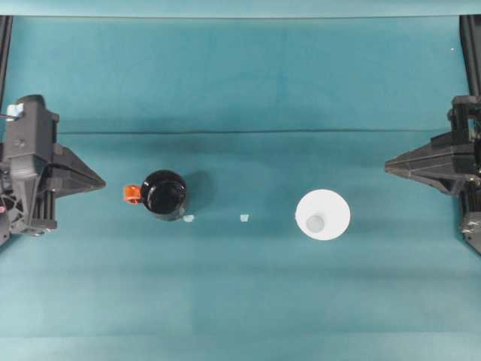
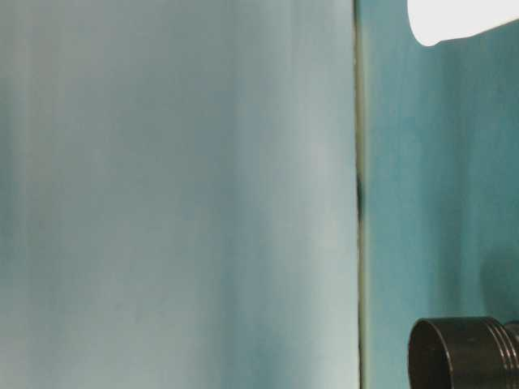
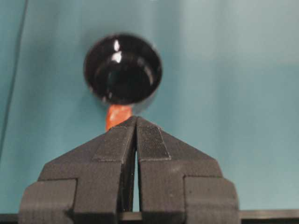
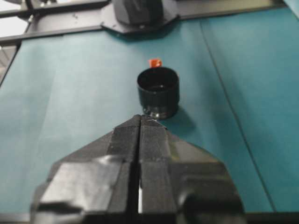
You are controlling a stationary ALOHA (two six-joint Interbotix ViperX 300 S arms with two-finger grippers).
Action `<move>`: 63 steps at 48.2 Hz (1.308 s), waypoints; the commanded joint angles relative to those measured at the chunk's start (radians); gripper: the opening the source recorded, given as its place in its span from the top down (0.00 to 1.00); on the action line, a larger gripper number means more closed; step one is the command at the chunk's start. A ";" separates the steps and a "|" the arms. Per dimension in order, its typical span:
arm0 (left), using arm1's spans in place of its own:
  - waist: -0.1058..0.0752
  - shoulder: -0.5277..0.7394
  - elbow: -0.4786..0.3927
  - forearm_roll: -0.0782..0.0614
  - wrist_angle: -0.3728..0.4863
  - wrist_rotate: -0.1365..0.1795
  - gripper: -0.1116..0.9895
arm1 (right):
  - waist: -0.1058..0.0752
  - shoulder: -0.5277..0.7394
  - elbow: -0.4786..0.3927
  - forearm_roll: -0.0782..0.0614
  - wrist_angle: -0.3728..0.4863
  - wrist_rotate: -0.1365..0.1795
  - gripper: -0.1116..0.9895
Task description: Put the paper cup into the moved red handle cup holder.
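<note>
paper cup (image 1: 322,215) apart from red handle cup holder (image 1: 164,195) | left hand (image 3: 136,122), right hand (image 4: 140,120) pressed together

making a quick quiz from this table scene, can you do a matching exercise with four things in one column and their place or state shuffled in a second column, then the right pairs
Column one:
1. paper cup
2. red handle cup holder
3. left gripper
4. right gripper

Column two:
A. glossy black, upright and empty, on the left half of the table in the overhead view
B. jaws shut, empty, at the right edge of the overhead view
C. white, standing alone right of centre in the overhead view
D. jaws shut, empty, just beyond the orange tab

Pairs: 1-C, 2-A, 3-D, 4-B
</note>
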 commanded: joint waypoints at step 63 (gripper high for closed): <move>0.055 0.436 -0.121 0.009 0.052 0.098 0.02 | -0.002 0.006 -0.023 0.003 0.044 0.012 1.00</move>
